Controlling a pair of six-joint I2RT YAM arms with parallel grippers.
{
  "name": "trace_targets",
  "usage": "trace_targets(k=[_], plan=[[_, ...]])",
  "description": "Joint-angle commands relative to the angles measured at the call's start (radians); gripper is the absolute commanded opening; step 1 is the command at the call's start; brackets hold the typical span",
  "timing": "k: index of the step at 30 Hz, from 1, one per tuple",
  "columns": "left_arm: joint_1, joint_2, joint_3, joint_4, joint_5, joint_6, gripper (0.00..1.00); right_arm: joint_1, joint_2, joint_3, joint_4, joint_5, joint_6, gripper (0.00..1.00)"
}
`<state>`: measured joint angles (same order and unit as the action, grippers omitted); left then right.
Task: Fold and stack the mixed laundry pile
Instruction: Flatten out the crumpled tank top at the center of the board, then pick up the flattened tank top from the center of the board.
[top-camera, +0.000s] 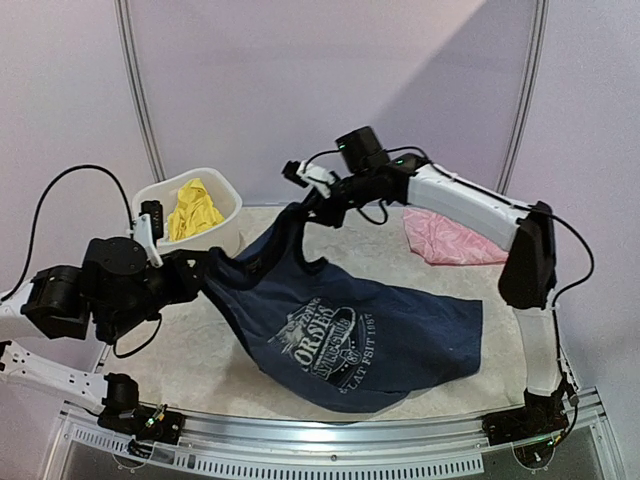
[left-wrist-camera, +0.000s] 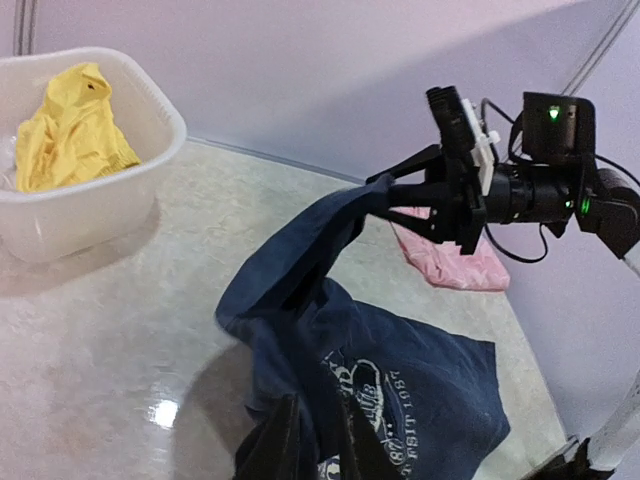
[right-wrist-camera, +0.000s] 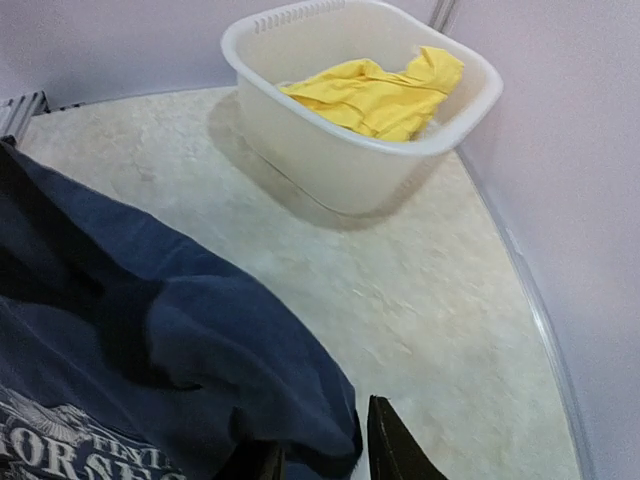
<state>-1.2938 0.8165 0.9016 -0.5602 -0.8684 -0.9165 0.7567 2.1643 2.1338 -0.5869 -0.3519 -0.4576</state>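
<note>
One navy top (top-camera: 400, 330), left tool (top-camera: 205, 265), right tool (top-camera: 303, 208)

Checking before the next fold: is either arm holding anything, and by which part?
Both hold the navy top: the left gripper pinches its edge near one shoulder strap, and the right gripper holds the other strap lower.

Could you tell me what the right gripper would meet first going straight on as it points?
Beyond the navy printed top the right gripper holds, probably the white plastic tub; depth unclear.
</note>
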Motion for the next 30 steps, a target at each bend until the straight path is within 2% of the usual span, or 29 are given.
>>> trace_targets(k=[1, 3, 5, 7, 9, 11, 15, 21, 25, 30], plan=[[0.005, -0.087, 0.035, -0.347, -0.108, -0.263, 0.36, 0.072, 0.149, 0.208, -0.071, -0.008, 0.041, 0.5], [0.004, -0.107, 0.068, -0.413, -0.155, -0.25, 0.46, 0.076, 0.172, 0.253, -0.076, 0.003, 0.068, 0.63], [0.011, -0.106, 0.091, -0.308, -0.196, -0.021, 0.54, 0.057, 0.14, 0.231, -0.089, 0.013, 0.089, 0.65], [0.053, -0.052, 0.13, -0.171, -0.194, 0.266, 0.67, 0.003, 0.082, 0.162, -0.101, -0.015, 0.119, 0.65], [0.177, 0.05, 0.217, -0.132, -0.054, 0.467, 0.74, -0.072, -0.009, 0.062, -0.112, -0.061, 0.16, 0.64], [0.325, 0.158, 0.311, -0.136, 0.168, 0.564, 0.75, -0.157, -0.116, -0.044, -0.149, -0.097, 0.19, 0.63], [0.471, 0.375, 0.407, -0.109, 0.457, 0.661, 0.73, -0.328, -0.29, -0.298, -0.202, -0.099, 0.168, 0.6], [0.582, 0.717, 0.566, -0.069, 0.71, 0.688, 0.67, -0.526, -0.485, -0.62, -0.197, -0.083, 0.169, 0.56], [0.626, 0.959, 0.716, -0.063, 0.839, 0.685, 0.63, -0.657, -0.528, -0.738, -0.208, -0.079, 0.169, 0.53], [0.664, 1.191, 0.866, -0.067, 0.999, 0.684, 0.66, -0.748, -0.486, -0.793, -0.267, -0.08, 0.115, 0.53]])
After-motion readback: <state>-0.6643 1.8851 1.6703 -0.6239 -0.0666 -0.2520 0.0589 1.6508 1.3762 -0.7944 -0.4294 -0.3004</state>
